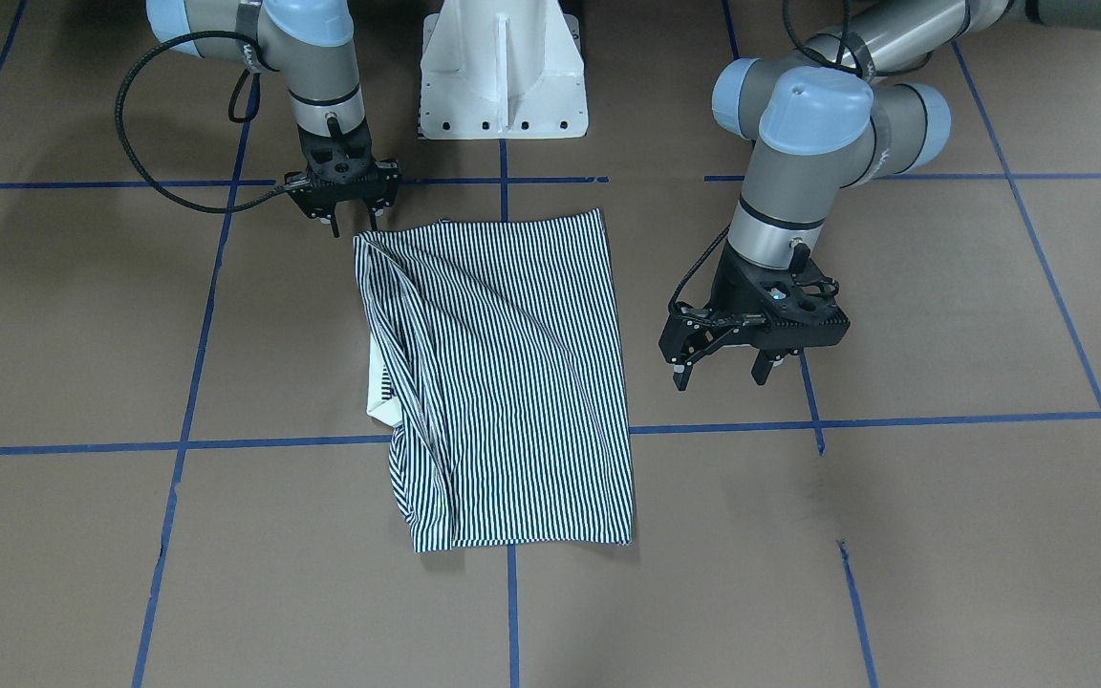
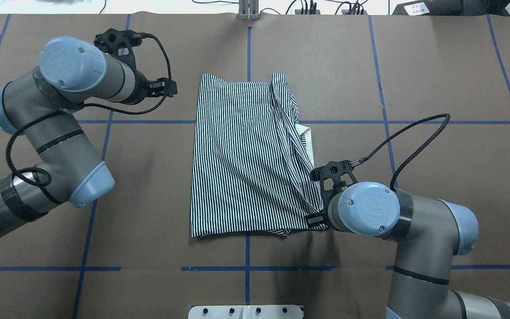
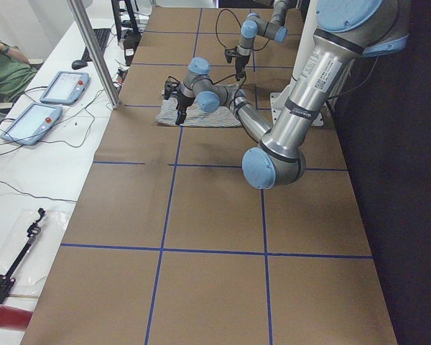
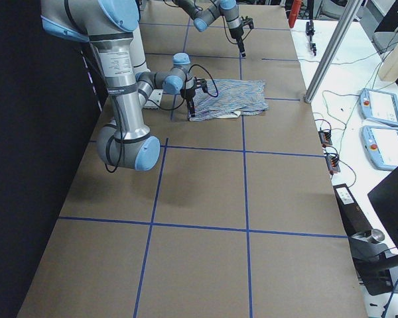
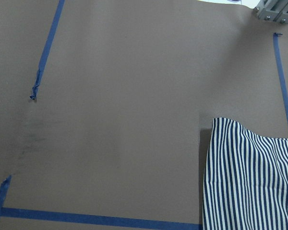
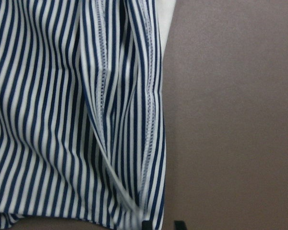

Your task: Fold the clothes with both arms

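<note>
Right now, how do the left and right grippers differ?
The left gripper hangs higher beside the shirt, jaws wide open. The right gripper sits low at the shirt's corner, jaws narrower, grip unclear. The left is over bare table, while the right is at the shirt's edge. Both point down.

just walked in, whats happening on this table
Two robot arms are folding a striped polo shirt, which lies on the table already folded into a rough rectangle, cream collar peeking out one side. The left gripper hangs open beside it, holding nothing. The right gripper is at a corner nearest the robot; its grip is unclear.
</note>
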{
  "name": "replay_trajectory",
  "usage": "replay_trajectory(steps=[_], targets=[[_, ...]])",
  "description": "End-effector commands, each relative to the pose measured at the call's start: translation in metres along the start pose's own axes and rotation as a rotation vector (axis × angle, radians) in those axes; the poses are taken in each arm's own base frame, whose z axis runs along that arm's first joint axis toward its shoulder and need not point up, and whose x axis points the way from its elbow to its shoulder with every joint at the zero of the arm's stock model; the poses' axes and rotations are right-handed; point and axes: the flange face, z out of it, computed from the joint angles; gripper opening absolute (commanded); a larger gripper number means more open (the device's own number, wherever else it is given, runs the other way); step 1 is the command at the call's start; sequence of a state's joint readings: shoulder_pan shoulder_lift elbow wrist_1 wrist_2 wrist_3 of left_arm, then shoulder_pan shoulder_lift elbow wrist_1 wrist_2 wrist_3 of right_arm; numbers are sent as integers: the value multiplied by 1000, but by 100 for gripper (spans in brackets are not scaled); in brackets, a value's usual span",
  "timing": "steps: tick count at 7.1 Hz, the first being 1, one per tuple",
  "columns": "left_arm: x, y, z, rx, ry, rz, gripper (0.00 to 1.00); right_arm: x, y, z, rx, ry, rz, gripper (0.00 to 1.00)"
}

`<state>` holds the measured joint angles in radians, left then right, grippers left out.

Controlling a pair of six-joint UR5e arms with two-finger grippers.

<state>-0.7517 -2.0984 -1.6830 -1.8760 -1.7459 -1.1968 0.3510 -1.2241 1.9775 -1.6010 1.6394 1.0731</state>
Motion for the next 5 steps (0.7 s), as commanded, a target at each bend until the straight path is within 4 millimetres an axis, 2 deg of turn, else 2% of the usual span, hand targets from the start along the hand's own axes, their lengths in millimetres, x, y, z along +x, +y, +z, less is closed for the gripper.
replay_trajectory(steps=[1, 2, 3, 5], targets=[[1, -1, -2, 2, 4, 2, 100, -25, -67, 6, 35, 12, 6, 100], [1, -1, -3, 2, 4, 2, 100, -44, -90, 23, 28, 38, -11, 100], [1, -2, -3, 3, 5, 1, 100, -52, -100, 31, 22, 53, -56, 100], [0, -1, -2, 1, 3, 1, 100, -47, -99, 41, -5, 89, -84, 100]])
